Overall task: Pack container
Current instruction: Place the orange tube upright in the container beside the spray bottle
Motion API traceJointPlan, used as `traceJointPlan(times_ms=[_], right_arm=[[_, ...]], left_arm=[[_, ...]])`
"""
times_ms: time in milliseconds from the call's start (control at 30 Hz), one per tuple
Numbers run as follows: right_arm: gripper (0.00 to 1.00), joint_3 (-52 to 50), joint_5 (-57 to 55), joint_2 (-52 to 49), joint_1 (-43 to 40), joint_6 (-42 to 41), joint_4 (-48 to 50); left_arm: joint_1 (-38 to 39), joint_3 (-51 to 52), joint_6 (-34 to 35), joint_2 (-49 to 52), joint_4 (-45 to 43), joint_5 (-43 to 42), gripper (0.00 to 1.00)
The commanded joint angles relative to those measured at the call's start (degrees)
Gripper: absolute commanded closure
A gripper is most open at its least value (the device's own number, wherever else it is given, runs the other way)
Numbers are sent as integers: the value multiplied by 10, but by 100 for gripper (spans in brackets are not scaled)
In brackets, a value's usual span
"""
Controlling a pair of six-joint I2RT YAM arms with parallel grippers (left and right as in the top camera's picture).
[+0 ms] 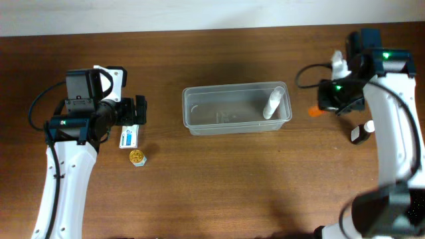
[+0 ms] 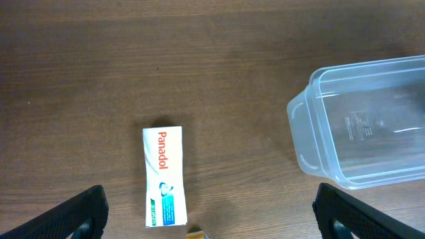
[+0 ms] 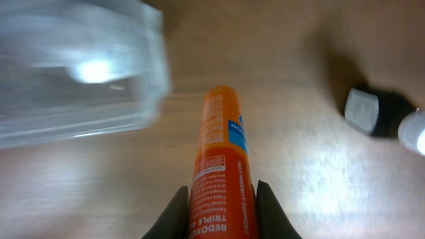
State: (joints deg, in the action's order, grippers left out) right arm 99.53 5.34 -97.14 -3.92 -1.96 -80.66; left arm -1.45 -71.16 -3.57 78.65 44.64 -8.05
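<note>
The clear plastic container (image 1: 236, 109) sits mid-table with a white bottle (image 1: 273, 103) leaning in its right end. It also shows in the left wrist view (image 2: 362, 123) and blurred in the right wrist view (image 3: 73, 66). My right gripper (image 3: 221, 202) is shut on an orange tube (image 3: 219, 166), right of the container; the tube's tip shows from overhead (image 1: 314, 111). My left gripper (image 1: 136, 111) is open and empty, just above a white Panadol box (image 2: 164, 176), also seen from overhead (image 1: 129, 137).
A small yellow-capped jar (image 1: 137, 157) stands below the box. A dark bottle with white cap (image 1: 362, 133) lies at the right, also in the right wrist view (image 3: 372, 113).
</note>
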Motion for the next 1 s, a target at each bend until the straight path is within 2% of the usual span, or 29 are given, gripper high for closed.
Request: traceJointPlan(times_ms=[0,200,967], right_arm=[[85,21,24,57,63,17,3],[85,20,15,38,117,4,5],[85,20,14,-156,118,0,35]], left_arm=[[-2,-11,5,2,-3,4,1],[-2,-11,5,2,-3,4,1],[-2,-11,5,2,-3,4,1]])
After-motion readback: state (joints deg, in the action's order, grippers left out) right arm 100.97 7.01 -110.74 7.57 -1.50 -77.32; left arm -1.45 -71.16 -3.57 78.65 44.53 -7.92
